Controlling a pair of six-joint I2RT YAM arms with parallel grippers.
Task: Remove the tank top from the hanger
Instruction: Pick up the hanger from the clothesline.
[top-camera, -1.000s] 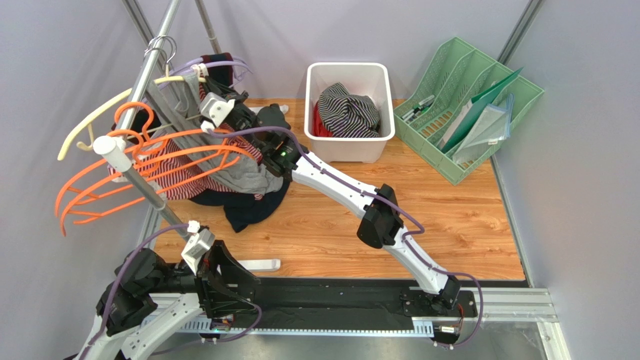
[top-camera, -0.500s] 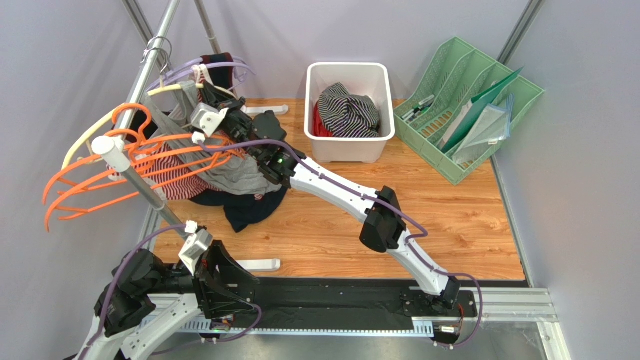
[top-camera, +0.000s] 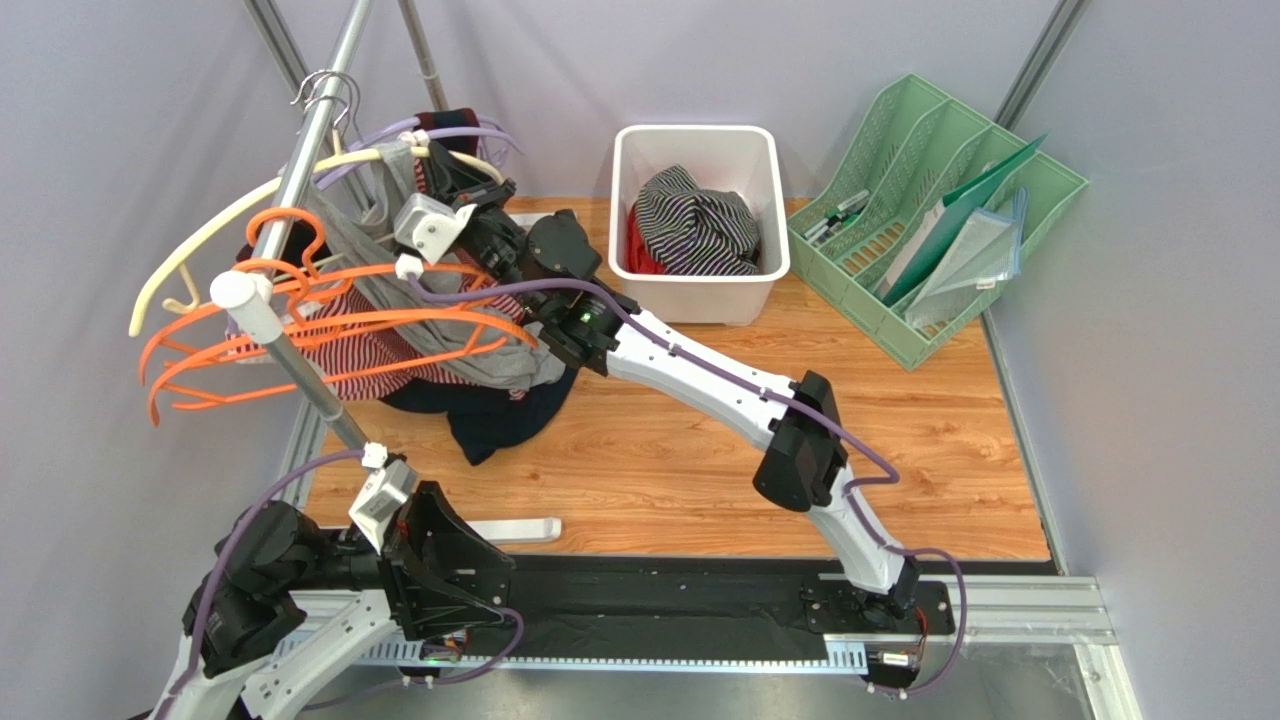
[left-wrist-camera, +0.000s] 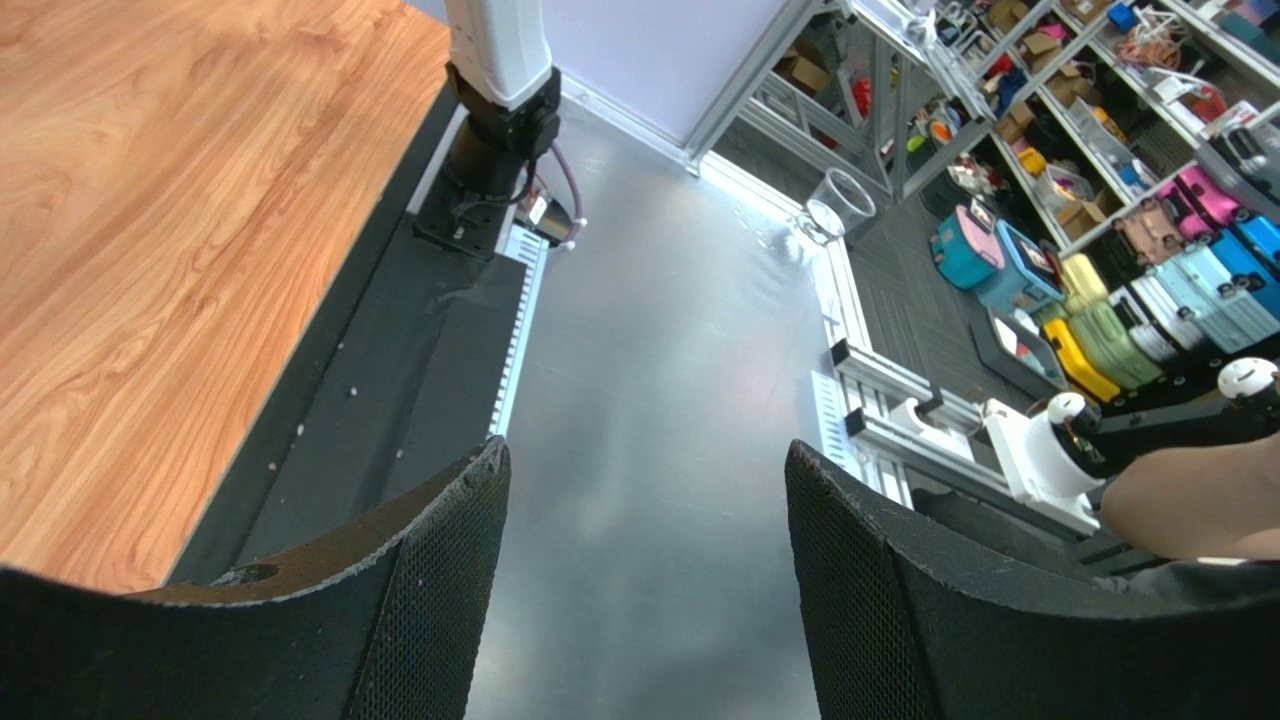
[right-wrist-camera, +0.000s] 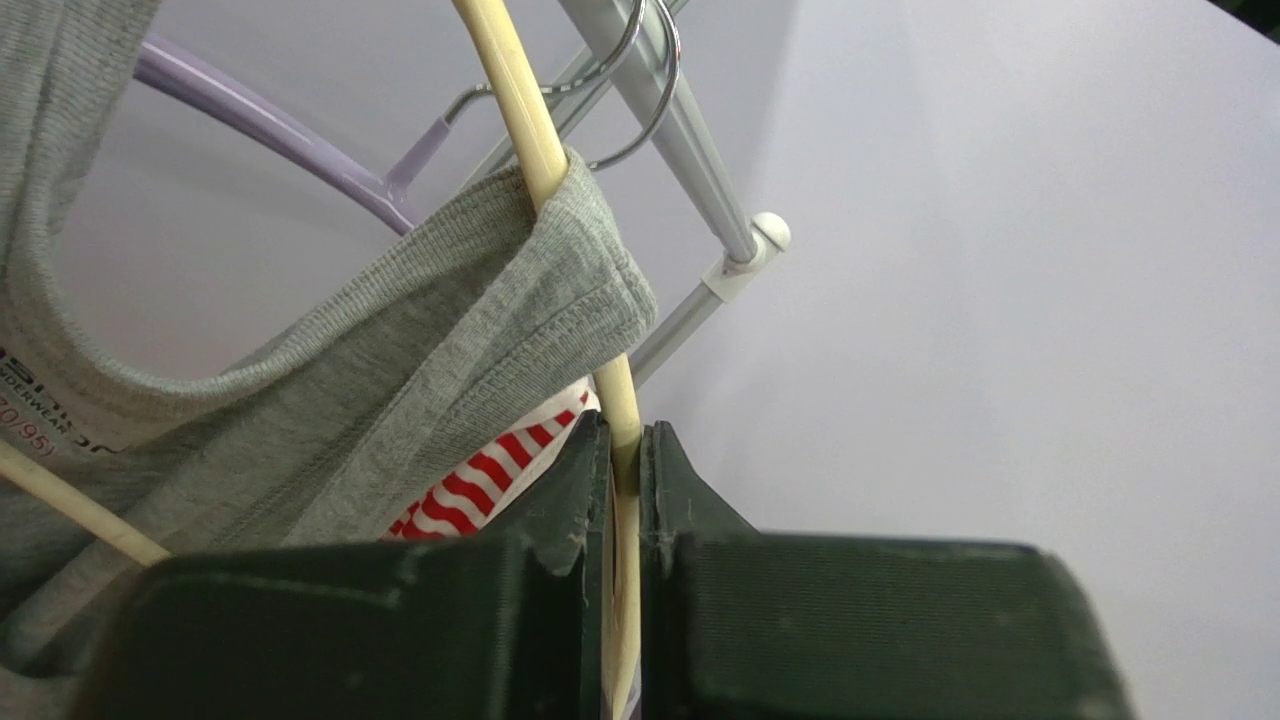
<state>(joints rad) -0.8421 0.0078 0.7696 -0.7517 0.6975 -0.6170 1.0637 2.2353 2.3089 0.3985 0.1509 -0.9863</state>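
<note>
1. Clamping the cream hanger (right-wrist-camera: 526, 128), the right gripper (right-wrist-camera: 624, 447) has its jaws pressed tight on the hanger's arm, just below the metal rail (right-wrist-camera: 684, 143).
2. The grey tank top (right-wrist-camera: 376, 390) is on that hanger beneath the rail, with one strap looped over the arm just above the fingertips.
3. A red-and-white striped garment (right-wrist-camera: 481, 480) shows behind the tank top, also under the rail.
4. A lavender hanger (right-wrist-camera: 256, 120) hooks onto the rail beside the cream one.
5. Orange hangers (top-camera: 301, 323) bunch at the rail's near end.
6. The left gripper (left-wrist-camera: 643, 455) sits well apart from the rail at the table's near edge, jaws spread wide with nothing between them.
</note>
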